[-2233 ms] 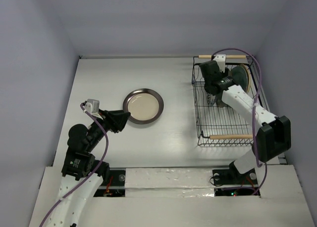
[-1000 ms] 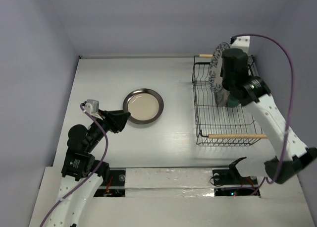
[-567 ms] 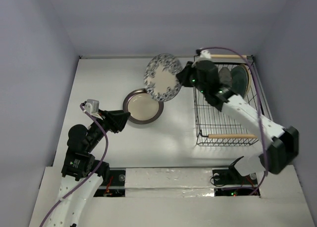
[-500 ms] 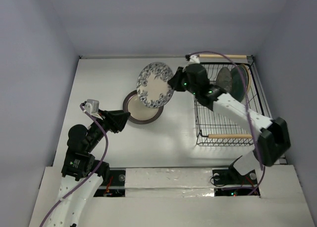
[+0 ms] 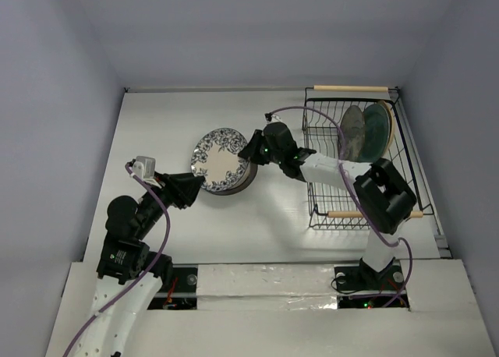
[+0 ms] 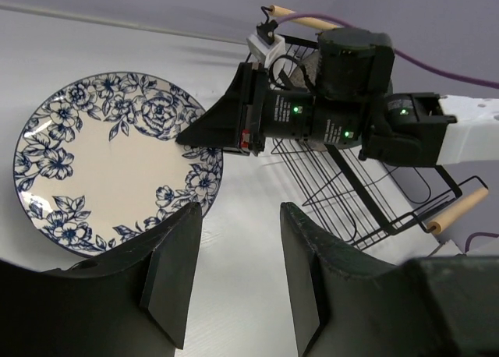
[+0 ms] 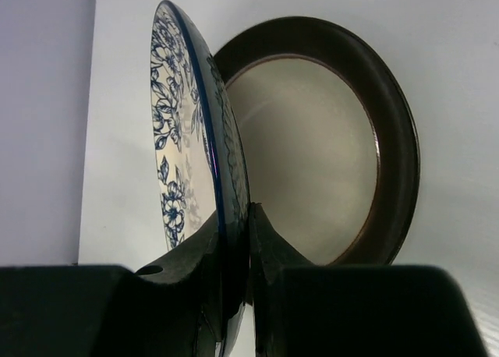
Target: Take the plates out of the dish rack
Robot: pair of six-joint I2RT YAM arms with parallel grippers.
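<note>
My right gripper (image 5: 248, 150) is shut on the rim of the white plate with blue floral rim (image 5: 217, 159) and holds it just above the dark-rimmed cream plate (image 5: 242, 179) that lies on the table. The right wrist view shows the floral plate (image 7: 179, 131) edge-on between the fingers, with the cream plate (image 7: 327, 146) behind it. The black wire dish rack (image 5: 355, 170) stands at the right, with three plates (image 5: 360, 131) upright at its far end. My left gripper (image 5: 189, 187) is open and empty, near the table just left of the two plates.
The rack's wooden handles (image 5: 351, 88) lie at its far and near ends. In the left wrist view the floral plate (image 6: 117, 166) and my right gripper (image 6: 234, 127) are ahead, the rack (image 6: 366, 185) to the right. Walls enclose the table.
My right arm lifted the floral plate out of the rack, swung it left across the table and lowered it over the cream plate. The left arm has not moved.
</note>
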